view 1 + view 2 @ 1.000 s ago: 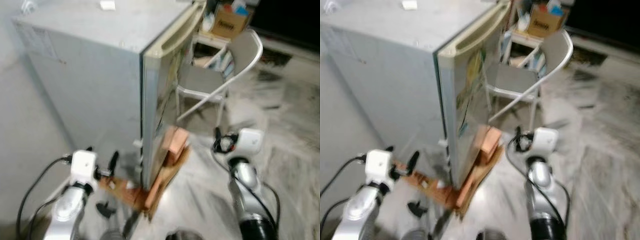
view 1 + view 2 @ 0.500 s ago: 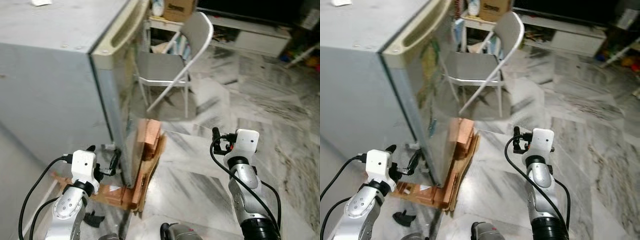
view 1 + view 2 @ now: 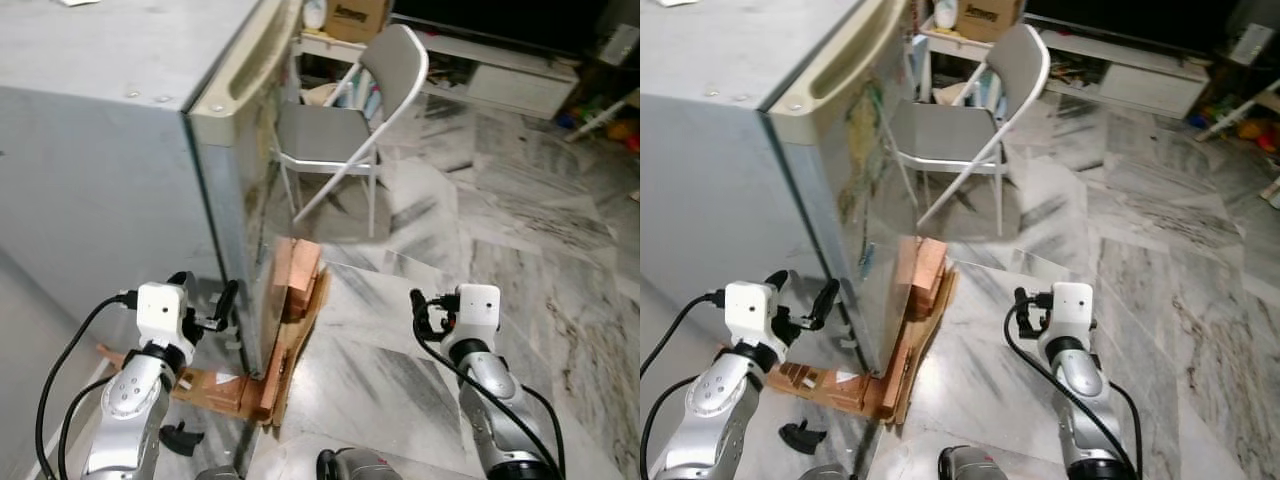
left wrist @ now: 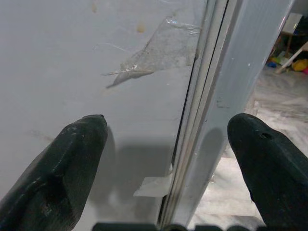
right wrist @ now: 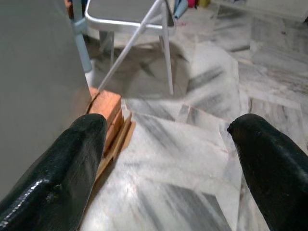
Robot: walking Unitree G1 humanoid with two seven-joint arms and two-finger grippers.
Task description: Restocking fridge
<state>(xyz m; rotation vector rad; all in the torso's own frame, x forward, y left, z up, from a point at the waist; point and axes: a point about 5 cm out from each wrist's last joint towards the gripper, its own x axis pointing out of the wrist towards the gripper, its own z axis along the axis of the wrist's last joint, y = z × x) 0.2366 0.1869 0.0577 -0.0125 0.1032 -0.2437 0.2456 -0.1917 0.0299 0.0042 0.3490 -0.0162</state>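
A grey fridge [image 3: 110, 170] stands at the left with its door [image 3: 240, 190] shut and a cream handle strip [image 3: 247, 62] along the door's top. My left gripper [image 3: 205, 292] is held low at the fridge's front corner. In the left wrist view it [image 4: 163, 159] is open, its fingers [image 4: 62, 168] on either side of the seam between the fridge's side wall and the door edge. My right gripper [image 3: 418, 306] hangs over the marble floor to the right of the fridge, open with nothing between its fingers [image 5: 269, 168].
Wooden blocks and flattened cardboard [image 3: 292, 290] lie at the fridge's foot. A grey folding chair [image 3: 345, 130] stands close behind the door. Further back are a cardboard box [image 3: 350, 14] and a low white bench [image 3: 510, 82]. A small black object [image 3: 180, 437] lies on the floor.
The camera swung right a second ago, then settled. Since half a second ago the left gripper has risen slightly at the fridge corner, and the right gripper has dropped a little and shifted left.
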